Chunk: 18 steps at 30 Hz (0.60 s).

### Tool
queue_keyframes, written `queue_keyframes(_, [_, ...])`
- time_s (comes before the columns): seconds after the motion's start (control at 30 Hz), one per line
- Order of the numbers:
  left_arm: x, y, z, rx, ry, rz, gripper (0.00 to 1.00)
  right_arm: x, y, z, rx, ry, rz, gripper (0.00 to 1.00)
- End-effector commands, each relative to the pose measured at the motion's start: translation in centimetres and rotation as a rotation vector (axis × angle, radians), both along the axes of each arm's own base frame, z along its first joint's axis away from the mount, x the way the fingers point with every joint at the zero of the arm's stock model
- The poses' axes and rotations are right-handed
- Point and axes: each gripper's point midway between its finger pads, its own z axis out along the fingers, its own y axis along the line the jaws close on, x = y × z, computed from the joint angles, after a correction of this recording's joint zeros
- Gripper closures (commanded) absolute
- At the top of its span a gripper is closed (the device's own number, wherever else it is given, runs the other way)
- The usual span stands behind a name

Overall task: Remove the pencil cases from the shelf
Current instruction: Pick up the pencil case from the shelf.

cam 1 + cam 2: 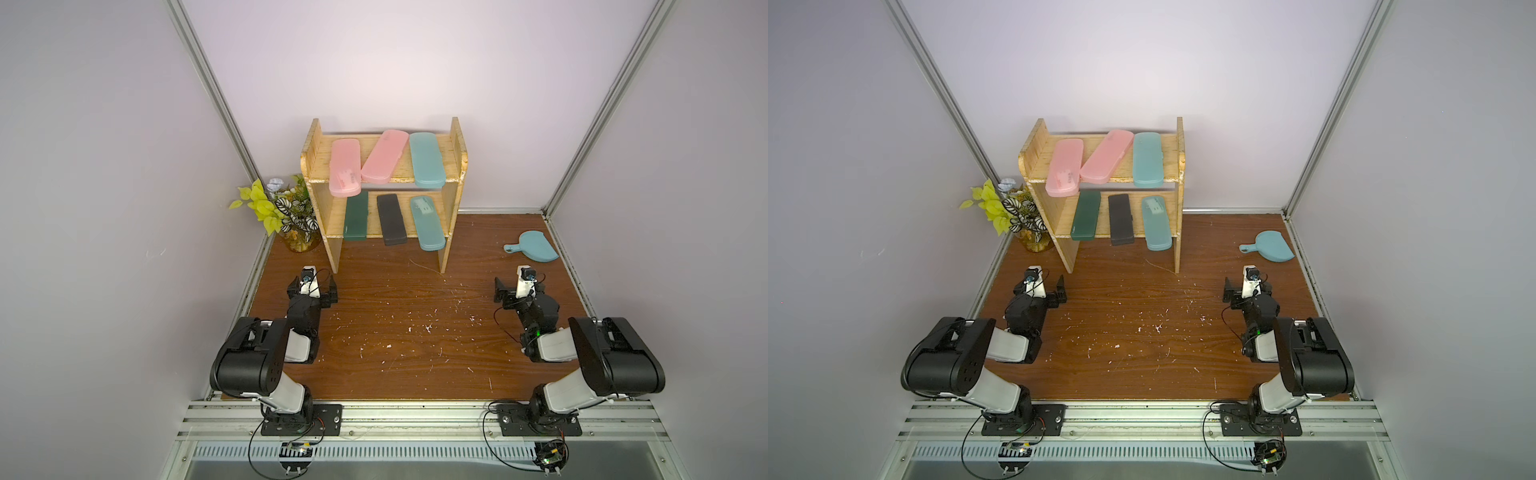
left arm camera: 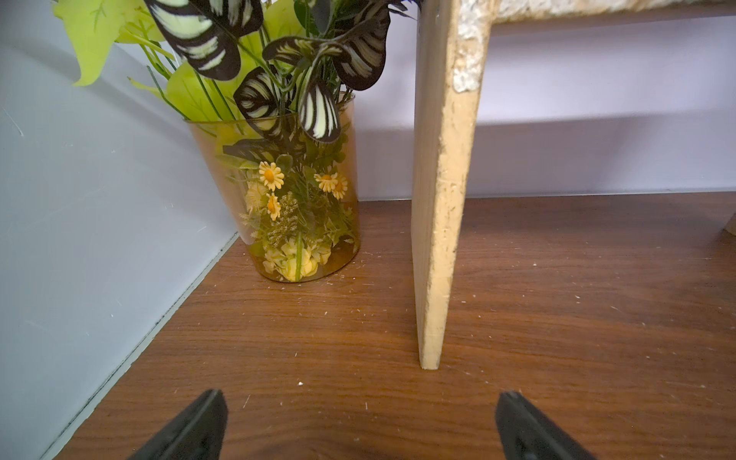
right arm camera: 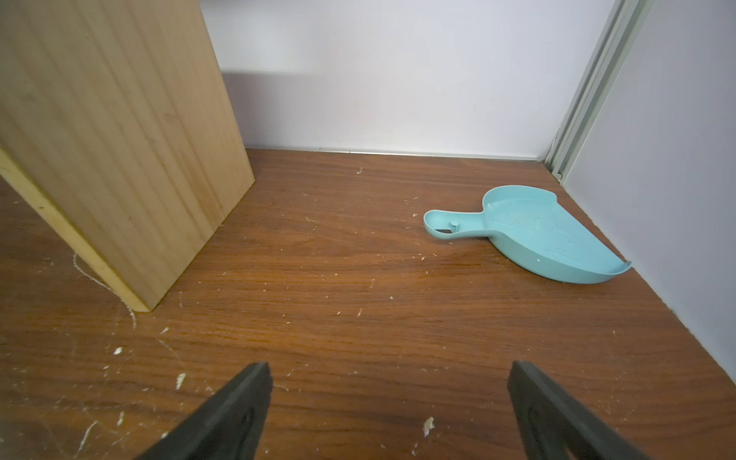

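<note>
Seen from above, a small two-tier wooden shelf (image 1: 456, 141) stands at the far middle of a brown tabletop (image 1: 395, 332). All the pencil cases are on it and none has been removed.

Count:
- **Pencil cases:** six, three on each tier.
- **Upper board, left to right:** a pink case (image 1: 345, 167), a second pink case (image 1: 384, 156) lying at a slant, and a teal case (image 1: 427, 159).
- **Lower board, left to right:** a dark green case (image 1: 355, 216), a black case (image 1: 391, 219) and a second teal case (image 1: 428, 223).
- **Other things:** one teal dustpan (image 1: 534, 247) far right, and one vase of artificial plants (image 1: 301, 239) just left of the shelf.
- **Robot arms:** two.

The left claw (image 2: 360, 402) is spread wide and empty. It sits low over the tabletop, near the shelf's left side panel. The right claw (image 3: 388, 368) is likewise wide open and empty, nearer than the shelf's right panel and the dustpan.

The step in hand looks like the first reach. Several cases stick out past the near edge of their boards, most clearly the left pink one and the lower teal one. Those overhanging near ends seem the easiest places to grip. Closing across a case's narrow width and drawing it straight toward the near side should work.

The two pink cases appear to touch, so moving one may shift the other. On the lower tier, the claw should stay low to clear the upper board. Each arm would do best with the cases on its own side, keeping away from the side panels.
</note>
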Motion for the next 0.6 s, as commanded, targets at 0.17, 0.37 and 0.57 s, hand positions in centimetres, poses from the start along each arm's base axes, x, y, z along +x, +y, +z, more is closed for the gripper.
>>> queue_keyframes(0.17, [-1.8,0.7,5.5,-0.106,-0.078,0.051,0.01,1.5,1.2,5.0,0.146,0.084,0.036,0.01])
queue_keyframes(0.37, [-1.7,1.1,8.4,-0.335,0.101,0.138,0.01,0.5,2.5,8.7,0.342,0.198,0.036,0.01])
queue_keyframes(0.57, [-3.1,-1.1,13.0,-0.513,0.135,0.045,0.01,-0.8,4.0,11.8,0.484,0.271,0.065,0.01])
